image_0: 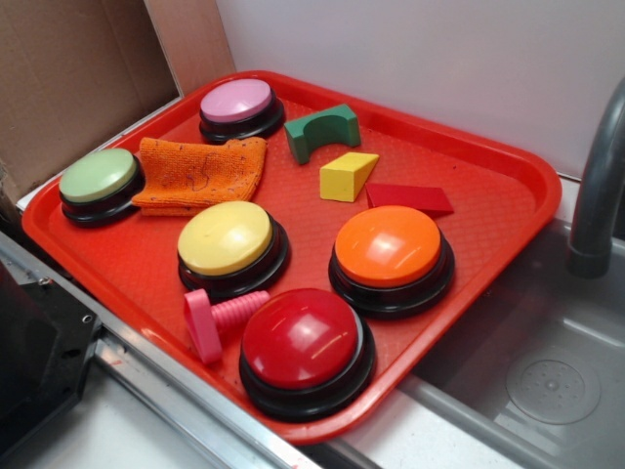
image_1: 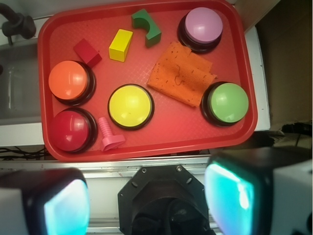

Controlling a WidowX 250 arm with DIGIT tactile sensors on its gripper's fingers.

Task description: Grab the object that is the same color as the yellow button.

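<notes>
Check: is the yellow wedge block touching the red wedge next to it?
Apart. The wrist view shows a strip of bare tray between the yellow wedge block and the red wedge; the exterior view shows the same gap.

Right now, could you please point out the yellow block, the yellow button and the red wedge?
yellow block (image_0: 347,176), exterior view, front face.
yellow button (image_0: 226,237), exterior view, dome top.
red wedge (image_0: 410,198), exterior view, upper face.
</notes>
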